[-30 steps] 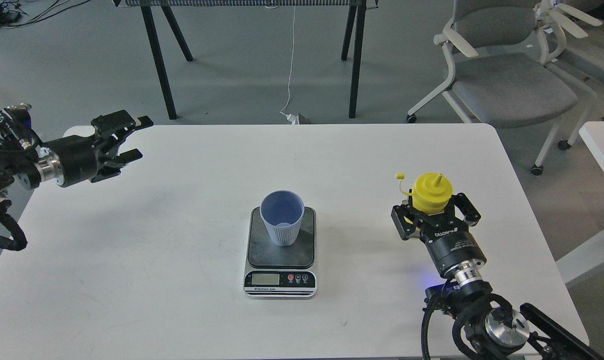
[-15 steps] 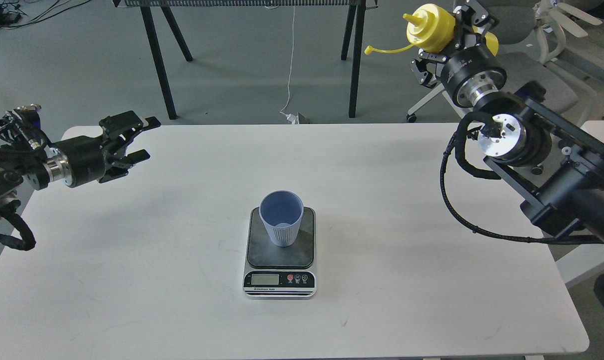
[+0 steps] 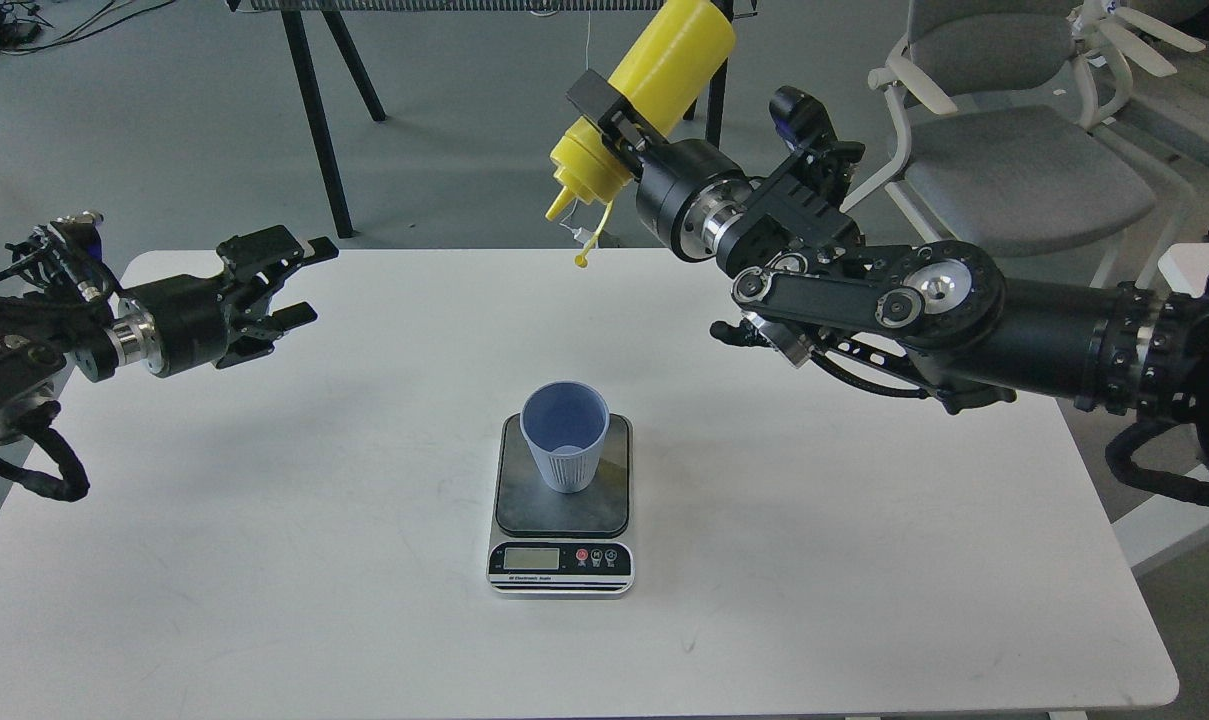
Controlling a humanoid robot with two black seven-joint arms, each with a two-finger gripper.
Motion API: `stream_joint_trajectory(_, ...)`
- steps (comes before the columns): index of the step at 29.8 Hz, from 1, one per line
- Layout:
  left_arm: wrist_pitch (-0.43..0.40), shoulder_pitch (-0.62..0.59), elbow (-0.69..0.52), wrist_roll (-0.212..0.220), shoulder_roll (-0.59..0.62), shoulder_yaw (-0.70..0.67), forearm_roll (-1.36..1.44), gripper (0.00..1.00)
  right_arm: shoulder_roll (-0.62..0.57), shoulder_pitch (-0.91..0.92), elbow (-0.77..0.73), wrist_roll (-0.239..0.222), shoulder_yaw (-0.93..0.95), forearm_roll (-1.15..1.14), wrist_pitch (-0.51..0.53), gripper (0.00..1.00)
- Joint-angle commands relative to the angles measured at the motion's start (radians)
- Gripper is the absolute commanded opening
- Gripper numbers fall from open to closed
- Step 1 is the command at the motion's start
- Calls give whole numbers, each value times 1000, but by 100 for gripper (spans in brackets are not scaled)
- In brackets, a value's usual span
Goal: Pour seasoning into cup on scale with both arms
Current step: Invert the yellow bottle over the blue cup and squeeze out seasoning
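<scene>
Right end effector (image 3: 616, 118), seasoning (image 3: 644, 95) newly inverted.

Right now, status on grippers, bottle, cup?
Right gripper shut on yellow plastic squeeze bottle, tilted nozzle-down. Left gripper open, empty. Light blue ribbed cup upright on scale. Nothing between.

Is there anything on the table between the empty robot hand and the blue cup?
No. In the head view, only bare white table lies between the left gripper and the blue cup, which stands on the scale.
</scene>
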Motion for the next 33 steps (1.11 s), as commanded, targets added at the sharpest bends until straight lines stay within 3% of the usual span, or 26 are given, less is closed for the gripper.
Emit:
stream_joint_trajectory(1,0,2,0,0,-1,0,0,100,17,53,1,-9,-100,-32,28,2)
stream_joint_trajectory(10,0,0,0,0,1,0,0,100,17,106,36,-43,-221,-156,127,2)
stream_joint_trajectory(33,0,-2,0,0,-11,0,0,100,118,87,36,-43,-356,-212,126,2)
